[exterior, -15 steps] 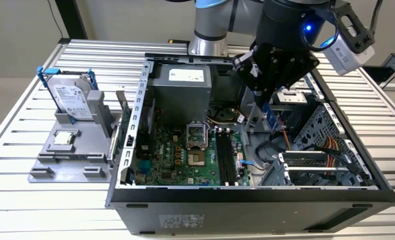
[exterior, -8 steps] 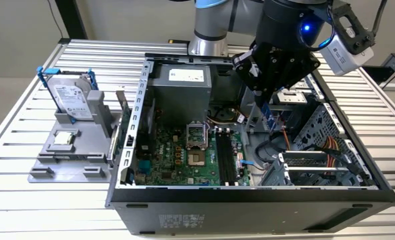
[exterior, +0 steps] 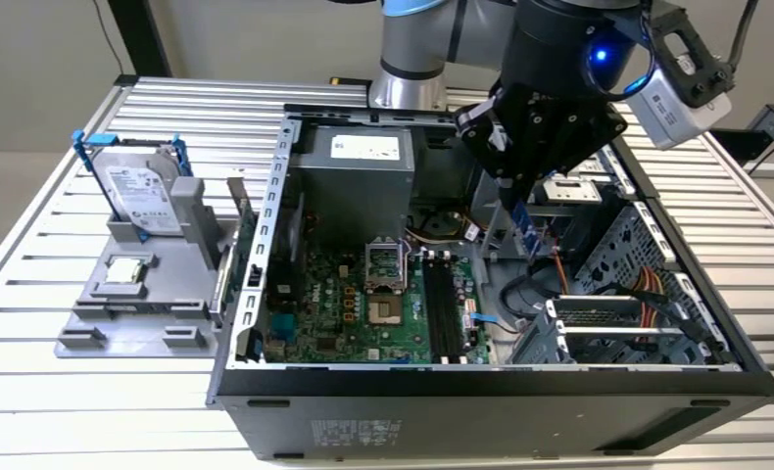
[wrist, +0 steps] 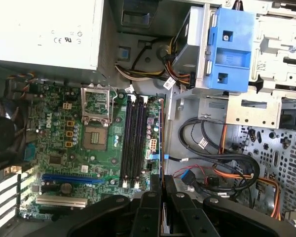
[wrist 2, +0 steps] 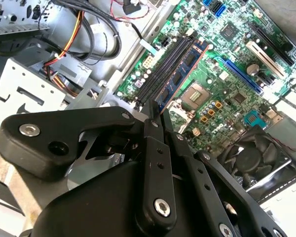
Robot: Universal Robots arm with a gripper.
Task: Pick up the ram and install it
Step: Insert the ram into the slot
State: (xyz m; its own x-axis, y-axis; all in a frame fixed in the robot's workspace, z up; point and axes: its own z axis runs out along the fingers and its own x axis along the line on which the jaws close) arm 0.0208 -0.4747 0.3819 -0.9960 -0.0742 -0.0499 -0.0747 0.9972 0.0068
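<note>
- The ram (exterior: 524, 233) hangs on edge, its upper end clamped between the gripper's (exterior: 518, 194) closed fingers, over the open computer case (exterior: 492, 387).
- In the second wrist view, the ram (wrist 2: 181, 76) lies lengthwise along the black memory slots (wrist 2: 163, 69), just beside them.
- The slots' tops are bare, with open board on the processor socket (wrist: 96, 103) side.
- Loose cables (wrist: 212, 168) crowd the other side, nearby.
</note>
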